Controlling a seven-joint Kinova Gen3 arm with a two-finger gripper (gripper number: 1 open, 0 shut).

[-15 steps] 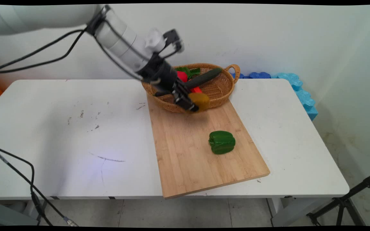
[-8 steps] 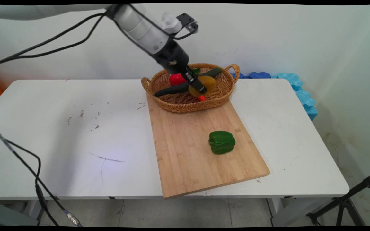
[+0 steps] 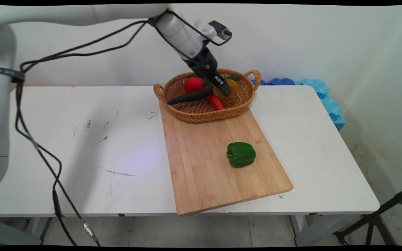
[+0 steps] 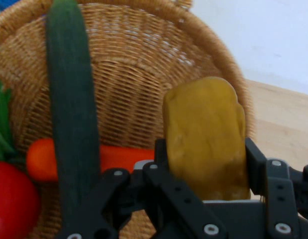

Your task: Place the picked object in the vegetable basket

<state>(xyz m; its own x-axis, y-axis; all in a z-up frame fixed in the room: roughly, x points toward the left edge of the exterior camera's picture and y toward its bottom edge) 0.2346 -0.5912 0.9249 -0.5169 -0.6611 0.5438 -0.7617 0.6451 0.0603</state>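
1 white table, pale wall

I work in a robotics lab. My cabled arm reaches over a scuffed white table. A tripod stands on the bare floor beside blue foam mats.

A cucumber, tomato and carrot crowd the wicker basket at upper centre; a green pepper sits mid-board on the cutting board. The table at left lies open.
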